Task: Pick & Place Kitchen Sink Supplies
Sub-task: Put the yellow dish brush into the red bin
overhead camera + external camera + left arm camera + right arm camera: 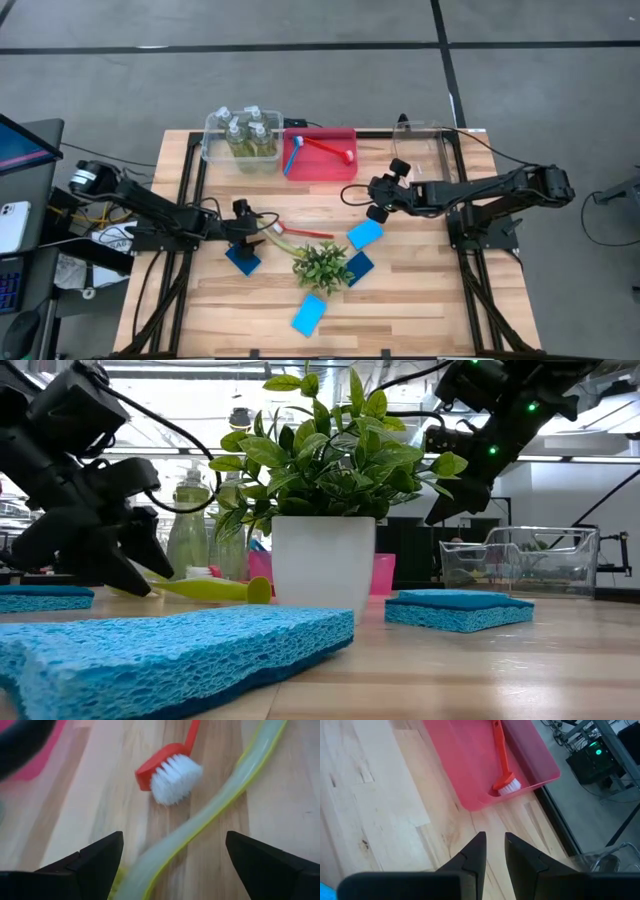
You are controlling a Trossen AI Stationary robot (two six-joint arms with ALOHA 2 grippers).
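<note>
My left gripper (248,228) (172,855) is open and low over the table. The yellow brush's pale handle (220,800) runs between its fingers; I cannot tell if they touch it. A red brush (170,775) lies on the wood just beyond. My right gripper (380,198) (495,852) hovers slightly open and holding nothing, near the red bin (465,770), where another red brush (504,765) and a blue brush (292,155) lie. Several bottles (245,135) stand in a clear bin. Blue sponges (365,235) (357,267) (310,315) (243,258) lie flat.
A potted green plant (322,265) (320,470) stands mid-table among the sponges. A second clear bin (425,140) sits at the far right corner. Bare wood lies along the near edge and between the right gripper and the red bin.
</note>
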